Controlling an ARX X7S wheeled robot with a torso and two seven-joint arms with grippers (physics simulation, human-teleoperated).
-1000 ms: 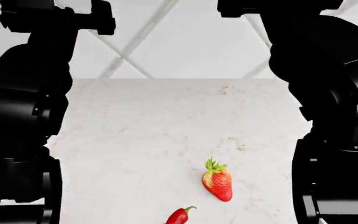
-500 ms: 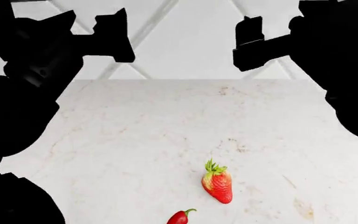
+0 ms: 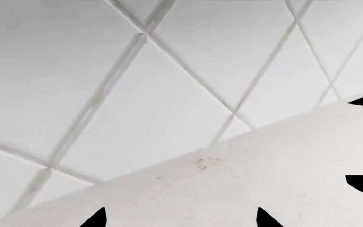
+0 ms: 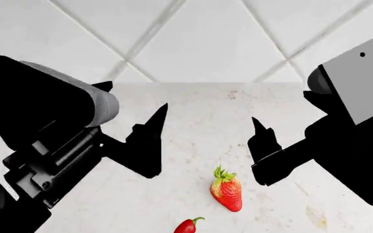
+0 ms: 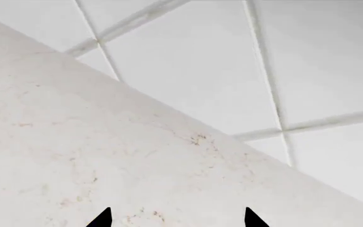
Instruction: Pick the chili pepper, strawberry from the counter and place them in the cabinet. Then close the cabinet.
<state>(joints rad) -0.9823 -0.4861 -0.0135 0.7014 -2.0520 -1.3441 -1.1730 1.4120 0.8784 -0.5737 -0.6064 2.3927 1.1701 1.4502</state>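
The strawberry lies on the white counter near the front, and the chili pepper lies just in front of it to the left, cut off by the frame edge. My left gripper hovers open over the counter, left of and beyond both fruits. My right gripper hovers open to the right of the strawberry and beyond it. In the wrist views the left gripper and the right gripper show spread tips with only counter between them. The cabinet is out of view.
A white diamond-tiled wall rises at the counter's back edge. Both grippers point toward it. My black forearms fill the left and right sides of the head view.
Both arms have drawn back from the wall, so the grippers now hang nearer to me over the counter, closer to the fruits. The strawberry and chili pepper have not moved.
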